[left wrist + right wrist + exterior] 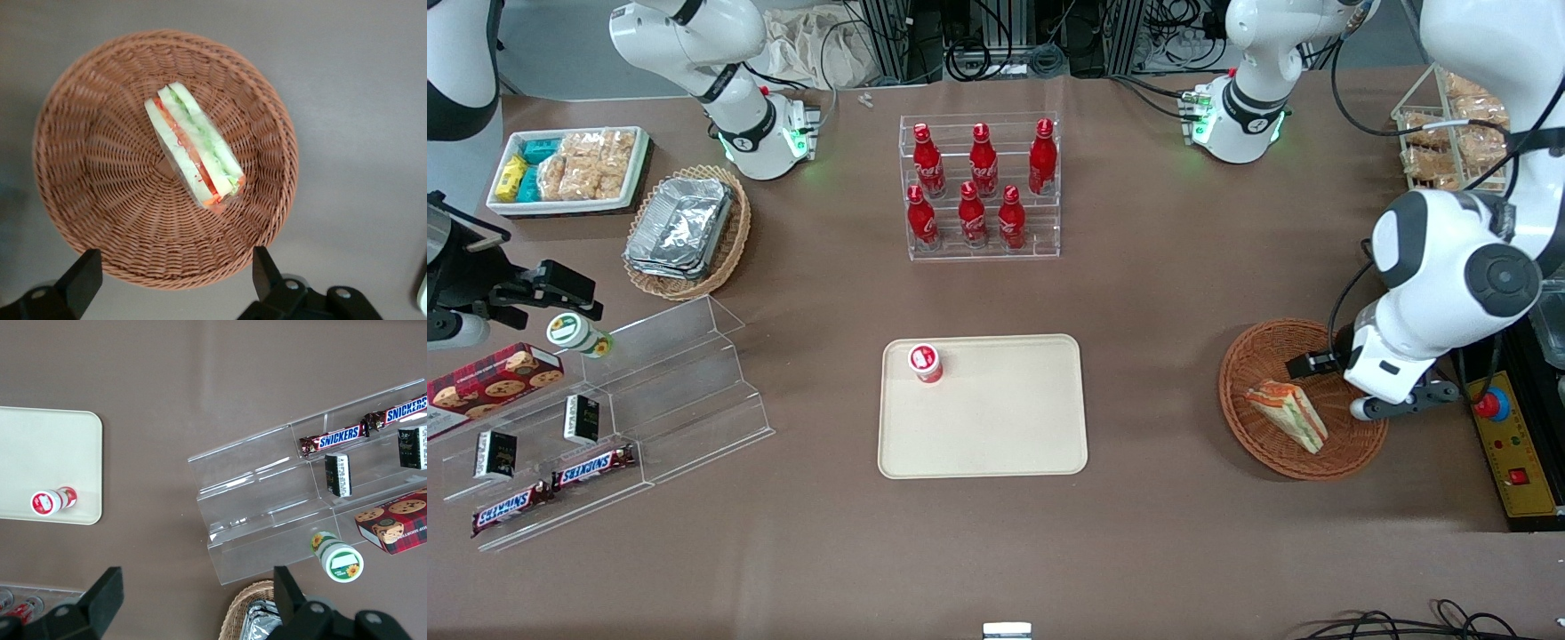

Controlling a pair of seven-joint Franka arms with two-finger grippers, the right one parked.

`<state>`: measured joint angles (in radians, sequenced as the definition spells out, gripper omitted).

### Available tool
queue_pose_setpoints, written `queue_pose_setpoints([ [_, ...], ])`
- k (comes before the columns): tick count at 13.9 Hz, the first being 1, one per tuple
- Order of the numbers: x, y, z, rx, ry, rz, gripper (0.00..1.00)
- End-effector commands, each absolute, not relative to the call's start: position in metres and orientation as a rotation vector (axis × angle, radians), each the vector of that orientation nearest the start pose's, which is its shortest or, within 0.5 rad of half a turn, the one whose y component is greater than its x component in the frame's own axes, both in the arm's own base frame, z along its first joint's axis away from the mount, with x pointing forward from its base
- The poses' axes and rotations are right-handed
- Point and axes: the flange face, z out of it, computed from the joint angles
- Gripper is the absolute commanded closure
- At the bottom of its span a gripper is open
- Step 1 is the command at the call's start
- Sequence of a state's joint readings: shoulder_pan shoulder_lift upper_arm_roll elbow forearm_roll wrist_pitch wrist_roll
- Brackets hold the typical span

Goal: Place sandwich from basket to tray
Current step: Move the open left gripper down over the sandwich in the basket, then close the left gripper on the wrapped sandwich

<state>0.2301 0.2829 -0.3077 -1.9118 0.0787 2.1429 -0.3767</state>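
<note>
Hovering above basket (80, 200), gripper (170, 277) spread wide, holding nothing. Sandwich (193, 148) lies in basket, near middle, wrapped, filling edge up. Tray (996, 436) sits mid-table, well apart from basket, toward parked arm. Small red-white cup (926, 363) stands on tray's corner. Rack of red bottles (980, 187) farther from front camera than tray. Bare brown table (1156, 267) between basket and tray.

"SNICKERS" reads on two brown candy bars (333, 440) lying on the clear acrylic stepped shelf (267, 513), at the front view's lower left.
</note>
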Motion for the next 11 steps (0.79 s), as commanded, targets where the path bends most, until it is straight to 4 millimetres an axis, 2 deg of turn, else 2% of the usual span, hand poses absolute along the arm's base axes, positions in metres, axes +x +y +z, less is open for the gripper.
queue_pose_setpoints([
  [1,0.613,-0.034,0.327,-3.117,-0.554,0.063,0.00],
  [4,0.625,-0.035,0.309,-3.094,-0.796,0.001,0.01],
  [7,0.640,-0.032,0.304,-3.050,-1.008,-0.020,0.01],
  [11,0.640,-0.030,0.285,-3.040,-1.036,-0.004,0.01],
])
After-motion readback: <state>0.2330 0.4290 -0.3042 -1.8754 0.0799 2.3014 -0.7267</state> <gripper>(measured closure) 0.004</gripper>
